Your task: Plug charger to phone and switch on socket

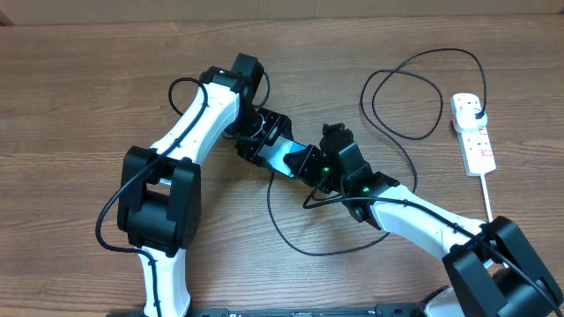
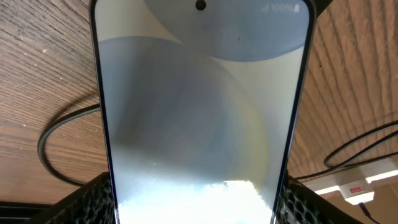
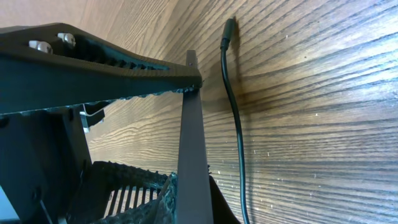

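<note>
Phone (image 2: 199, 112) sits clamped by left pincer (image 1: 258, 139) and right pincer (image 3: 186, 134), while the charger tip (image 3: 229, 26) lies loose on the worktop (image 3: 323, 93) beside it.

Phone (image 2: 199, 124) screen pale blue and white; cable (image 3: 230, 106) black; strip (image 1: 476, 141) white, red-marked; bench (image 1: 79, 62) brown wood grain.

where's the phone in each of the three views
Overhead: the phone lies near the middle of the picture.
Left wrist: it fills most of the frame, screen facing the camera.
Right wrist: probably the thin dark slab seen edge-on, centre to bottom.
Shared landmark: the black charger cable lying on the wood.
</note>
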Motion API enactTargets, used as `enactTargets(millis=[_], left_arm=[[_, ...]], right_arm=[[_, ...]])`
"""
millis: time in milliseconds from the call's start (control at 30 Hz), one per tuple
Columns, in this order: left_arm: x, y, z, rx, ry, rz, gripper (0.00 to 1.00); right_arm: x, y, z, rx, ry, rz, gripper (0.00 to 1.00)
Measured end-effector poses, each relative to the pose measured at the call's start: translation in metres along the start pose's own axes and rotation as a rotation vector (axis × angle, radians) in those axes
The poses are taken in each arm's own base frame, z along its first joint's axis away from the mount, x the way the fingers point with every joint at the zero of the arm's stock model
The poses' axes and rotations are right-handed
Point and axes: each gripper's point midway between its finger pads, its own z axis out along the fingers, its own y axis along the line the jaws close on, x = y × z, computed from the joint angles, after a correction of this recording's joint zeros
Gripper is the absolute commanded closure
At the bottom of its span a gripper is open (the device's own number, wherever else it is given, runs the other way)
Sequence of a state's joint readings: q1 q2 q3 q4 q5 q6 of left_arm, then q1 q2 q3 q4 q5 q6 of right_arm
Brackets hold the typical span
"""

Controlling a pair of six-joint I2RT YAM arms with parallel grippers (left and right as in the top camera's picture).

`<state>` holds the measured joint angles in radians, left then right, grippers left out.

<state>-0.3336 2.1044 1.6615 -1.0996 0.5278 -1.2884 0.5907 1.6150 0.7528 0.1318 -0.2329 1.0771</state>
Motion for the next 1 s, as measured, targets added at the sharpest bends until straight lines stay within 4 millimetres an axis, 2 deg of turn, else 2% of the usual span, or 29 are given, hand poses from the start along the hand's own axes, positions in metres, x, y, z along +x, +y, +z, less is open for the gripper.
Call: enactTargets(millis=[100,200,333,400,433,500,733,867,900,1000], left_arm=[[-0.001,0.000,0.000,0.000,-0.006,0.001,0.34],[-0.003,0.000,-0.001,-0.001,-0.014,-0.001,0.21],[-0.005,-0.001,-0.004,0.002,-0.022,-0.006,0.15],[-0.005,-0.002,-0.004,0.006,-0.020,-0.007,0.09],[-0.003,-0.002,-0.004,0.005,-0.014,-0.006,0.00],[0.001,-0.002,-0.002,0.005,-0.004,-0.005,0.00],[0.001,-0.003,-0.002,0.007,0.001,-0.007,0.01],[-0.003,-0.003,-0.005,0.016,-0.001,0.014,0.01],[-0.006,-0.004,-0.007,0.024,-0.002,0.031,0.00],[-0.023,-0.013,-0.015,0.080,-0.022,0.104,0.00]], right_arm=[[0.000,0.002,0.001,-0.009,0.001,0.009,0.96],[0.000,0.003,0.003,-0.020,0.004,0.016,0.96],[-0.001,0.008,0.005,-0.055,0.000,0.030,0.96],[-0.002,0.012,0.005,-0.079,0.002,0.048,0.96],[-0.002,0.022,0.004,-0.116,0.009,0.047,0.96],[0.000,0.028,0.004,-0.140,0.024,0.051,0.96],[0.003,0.028,0.003,-0.143,0.043,0.063,0.96],[-0.002,0.013,0.002,-0.097,0.060,0.099,0.96],[-0.007,0.003,0.000,-0.070,0.063,0.123,0.96],[-0.024,-0.007,-0.005,-0.060,0.046,0.155,0.96]])
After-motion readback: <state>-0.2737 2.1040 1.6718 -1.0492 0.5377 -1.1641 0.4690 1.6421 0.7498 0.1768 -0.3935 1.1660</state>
